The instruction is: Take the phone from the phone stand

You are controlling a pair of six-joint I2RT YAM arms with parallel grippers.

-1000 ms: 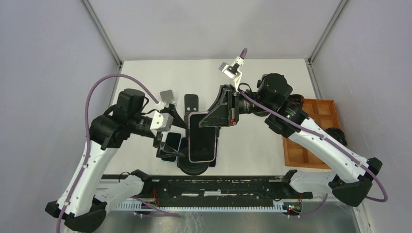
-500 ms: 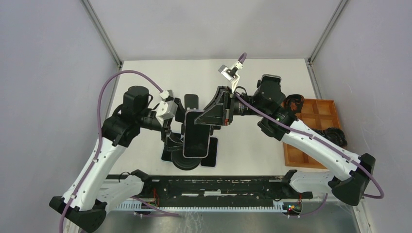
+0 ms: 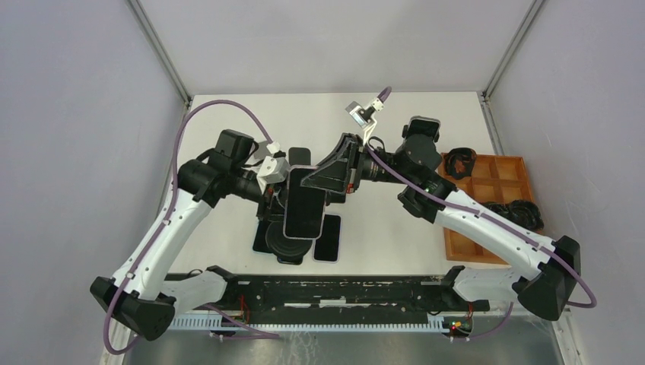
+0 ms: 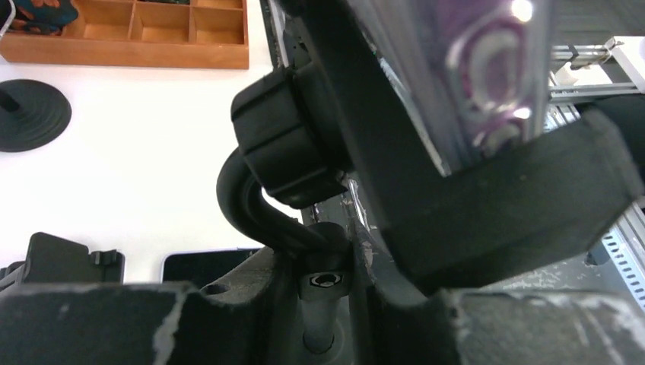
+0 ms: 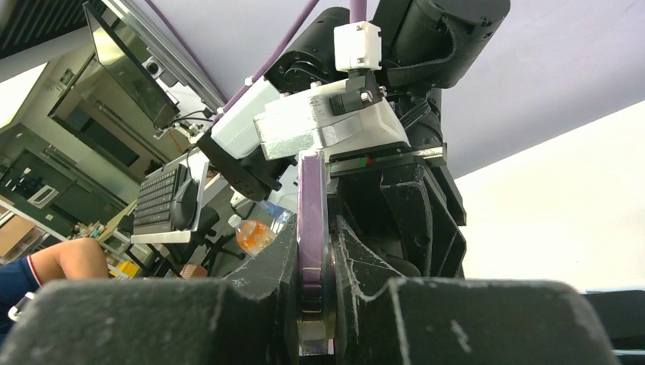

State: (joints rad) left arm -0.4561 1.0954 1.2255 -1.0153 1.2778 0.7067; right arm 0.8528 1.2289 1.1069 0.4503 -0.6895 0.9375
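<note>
Phone (image 3: 304, 213) stands edge-on between the pinching right jaws; left jaws clamp the phone stand (image 4: 251, 209) by its neck.

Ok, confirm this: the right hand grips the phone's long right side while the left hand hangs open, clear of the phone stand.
Wrong on the left hand: the left wrist view shows it closed around the neck of the phone stand, not open and clear. The right hand does grip the long right side of the phone.

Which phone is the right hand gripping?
The purple-edged phone up in the stand, pinched at its long right side; the others lie flat on the table.
</note>
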